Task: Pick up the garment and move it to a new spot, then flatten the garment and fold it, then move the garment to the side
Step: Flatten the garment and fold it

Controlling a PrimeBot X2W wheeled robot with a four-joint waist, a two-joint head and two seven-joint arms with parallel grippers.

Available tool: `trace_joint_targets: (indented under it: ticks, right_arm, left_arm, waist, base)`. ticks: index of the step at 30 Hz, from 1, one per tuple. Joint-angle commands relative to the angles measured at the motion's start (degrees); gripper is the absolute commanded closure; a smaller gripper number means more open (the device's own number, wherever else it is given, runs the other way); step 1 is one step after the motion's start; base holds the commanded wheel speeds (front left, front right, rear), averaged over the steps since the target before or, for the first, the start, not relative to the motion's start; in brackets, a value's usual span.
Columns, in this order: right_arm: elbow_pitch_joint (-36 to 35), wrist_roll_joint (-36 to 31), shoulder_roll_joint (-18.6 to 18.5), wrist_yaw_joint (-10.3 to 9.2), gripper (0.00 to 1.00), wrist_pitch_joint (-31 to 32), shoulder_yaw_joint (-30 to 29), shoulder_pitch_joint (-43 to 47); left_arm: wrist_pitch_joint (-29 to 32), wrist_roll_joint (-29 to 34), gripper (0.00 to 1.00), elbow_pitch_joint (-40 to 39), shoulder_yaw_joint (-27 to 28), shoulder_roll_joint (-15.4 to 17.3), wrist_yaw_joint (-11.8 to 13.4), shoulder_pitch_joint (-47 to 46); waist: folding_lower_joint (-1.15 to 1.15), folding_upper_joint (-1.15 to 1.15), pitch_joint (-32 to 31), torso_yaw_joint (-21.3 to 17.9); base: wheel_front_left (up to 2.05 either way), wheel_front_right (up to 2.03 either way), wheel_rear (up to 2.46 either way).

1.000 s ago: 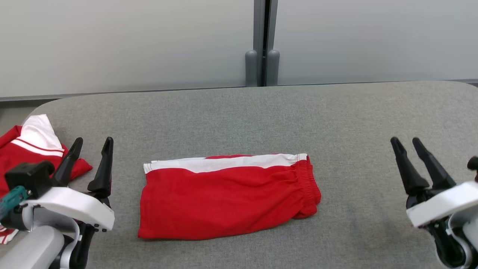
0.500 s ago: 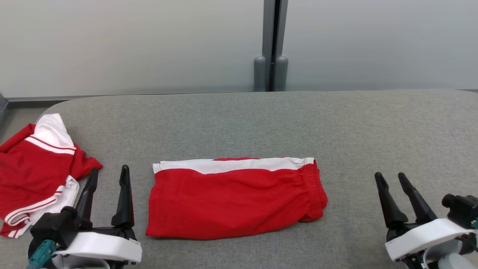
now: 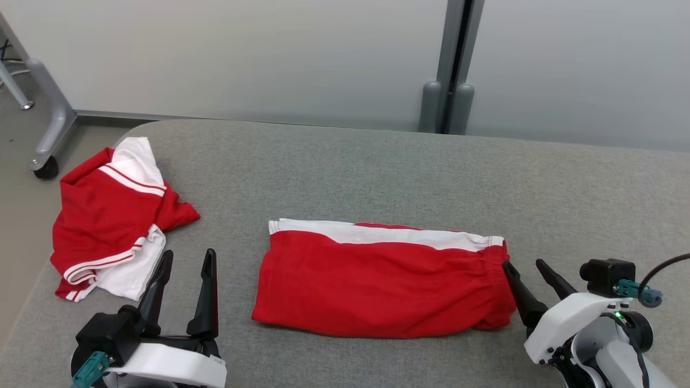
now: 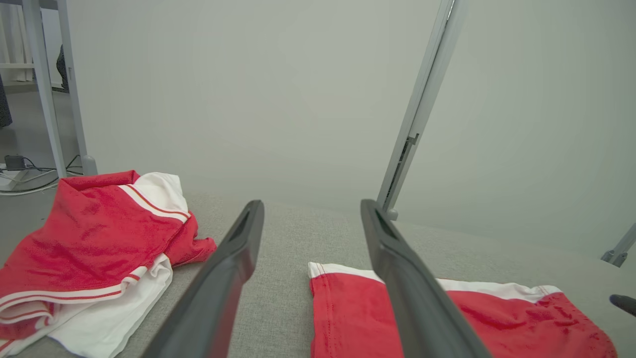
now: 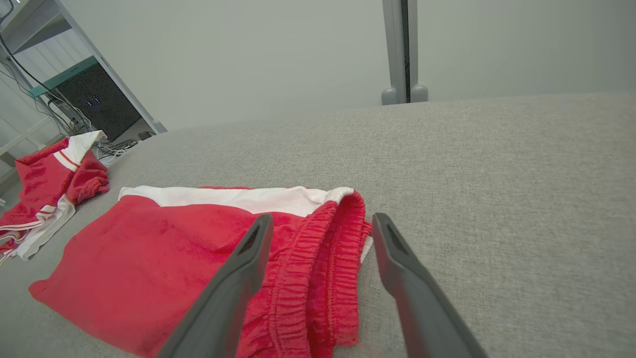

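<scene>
Head view: we see the folded shorts (image 3: 383, 280) mid-table (image 3: 377, 167), long axis running left to right between our grippers. Our right gripper (image 3: 523, 265) is nearer, jaws wide and empty, just beside the waistband (image 5: 323, 258), which shows between its fingers (image 5: 228, 293) in the right wrist view. Our left gripper (image 3: 188, 253), equally wide and empty, stands near the other end. We judge the sideways move starts from the right.

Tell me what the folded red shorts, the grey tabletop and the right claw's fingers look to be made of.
Folded red shorts with white band: soft matte knit, perhaps terry; fuzzy nap, gathered elastic waistband.
Grey tabletop: felt-like textile cover, matte, speckled fibrous weave.
Long dark fingers of the right claw: hard, smooth, slightly sheeny, likely moulded plastic; metal cannot be ruled out.
</scene>
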Motion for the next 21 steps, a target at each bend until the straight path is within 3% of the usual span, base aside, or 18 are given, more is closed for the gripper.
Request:
trace_joint_targets:
  ticks: [1,15,21]
  right_arm:
    - [0.83,-0.27,0.12,0.01,0.0,0.26,-0.16,-0.57]
    - [16.61,0.98,2.57,0.01,0.0,2.95,-2.18,-5.33]
    - [18.74,7.08,4.88,0.01,0.0,9.4,-1.79,-4.89]
  left_arm:
    - [0.0,0.53,0.0,0.15,0.26,-0.11,-0.32,-0.73]
    - [0.0,3.31,0.0,2.52,2.26,-2.55,-3.25,-1.76]
    - [-0.01,4.06,0.0,3.22,2.82,-3.09,-3.87,-2.48]
  waist:
    - [0.0,0.0,0.26,1.12]
    - [0.0,0.0,2.48,4.04]
    - [0.0,0.0,3.52,4.58]
  base:
    - [0.0,0.0,0.0]
    - [0.0,0.0,0.0]
    - [0.0,0.0,0.0]
